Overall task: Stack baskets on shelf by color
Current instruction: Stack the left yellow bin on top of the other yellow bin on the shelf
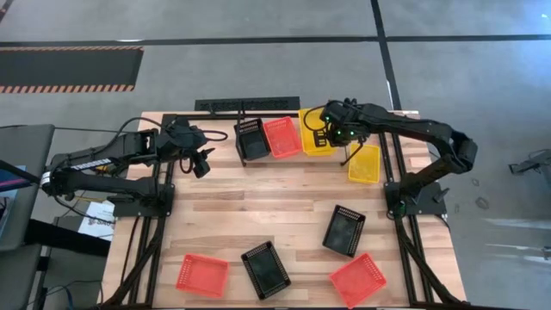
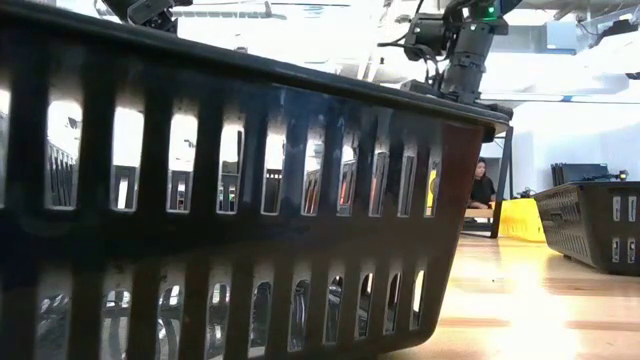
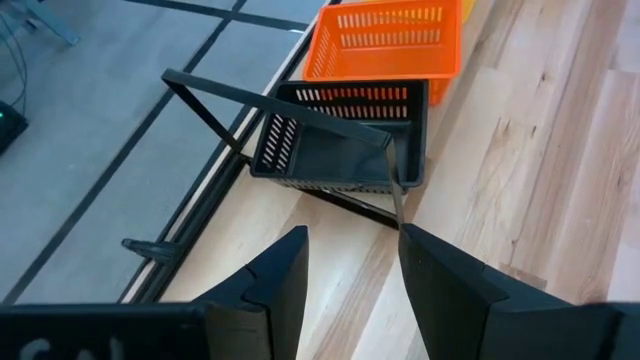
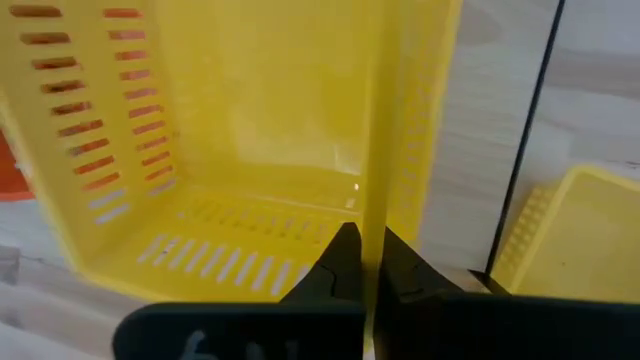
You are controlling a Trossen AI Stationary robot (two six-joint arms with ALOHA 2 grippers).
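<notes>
A black basket [image 1: 252, 139], a red-orange basket [image 1: 281, 136] and a yellow basket [image 1: 312, 129] stand side by side at the far edge, by the thin black rods of the shelf [image 3: 270, 105]. My right gripper [image 1: 331, 138] is shut on the yellow one. My left gripper [image 1: 200, 162] hangs open to the left of the black basket [image 3: 340, 135], touching nothing. A second yellow basket [image 1: 364, 164] lies to the right. Two black baskets [image 1: 344, 230] [image 1: 265, 269] and two red-orange ones [image 1: 202, 274] [image 1: 356, 280] lie on the near half of the table. My right gripper [image 4: 368, 240] pinches the yellow basket's wall on the table's right side [image 4: 374, 190], at its top rim, with one finger [image 4: 338, 262] inside the basket and the other outside. The fingers come steeply from above. Whether the basket's bottom rests on anything I cannot tell.
In the low view, a black basket [image 2: 230, 200] close to the camera hides most of the table. Black frame tubes [image 1: 405, 250] edge both sides. A person [image 2: 483, 185] sits in the room beyond. Bare wood [image 1: 258, 198] lies across the table's middle.
</notes>
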